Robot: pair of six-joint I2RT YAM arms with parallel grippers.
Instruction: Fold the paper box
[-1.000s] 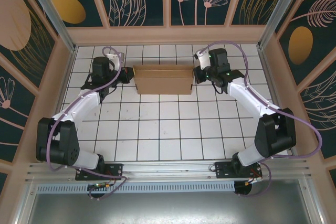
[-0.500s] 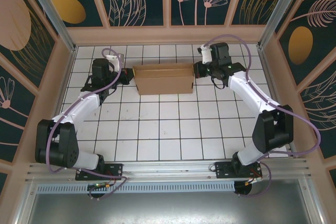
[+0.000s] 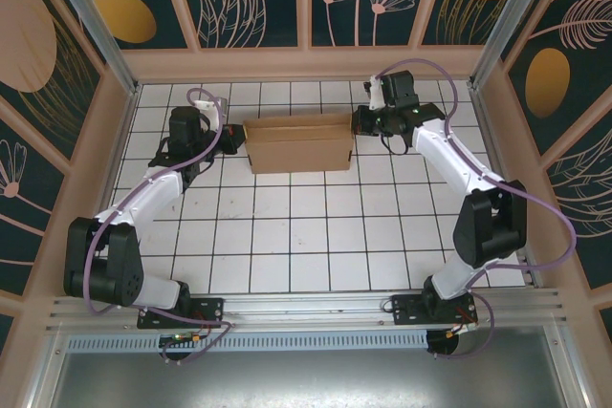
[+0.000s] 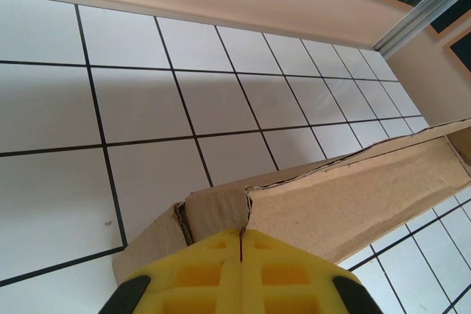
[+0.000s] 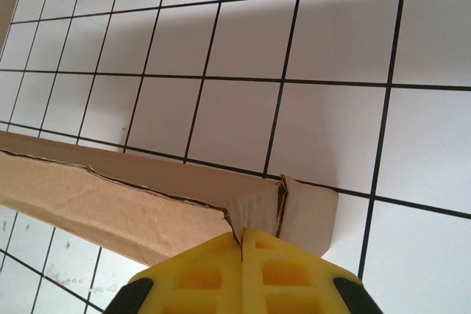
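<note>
The paper box (image 3: 298, 143) is a shallow brown cardboard box standing at the back middle of the white tiled table. My left gripper (image 3: 236, 140) is at its left end. In the left wrist view its yellow fingers (image 4: 287, 270) are pressed together on the end wall of the box (image 4: 353, 196), right at the corner seam. My right gripper (image 3: 360, 125) is at the right end. In the right wrist view it (image 5: 241, 234) is shut on the end flap of the box (image 5: 110, 196). The long walls stand up, with a torn-looking edge.
The tiled table (image 3: 287, 236) stretches wide in front of the box towards the arm bases. A wooden back wall (image 3: 306, 64) runs close behind the box, and side walls (image 3: 110, 140) close in left and right.
The right gripper has barely shifted but its wrist has turned, and the box has not visibly moved. The left arm has barely moved.
</note>
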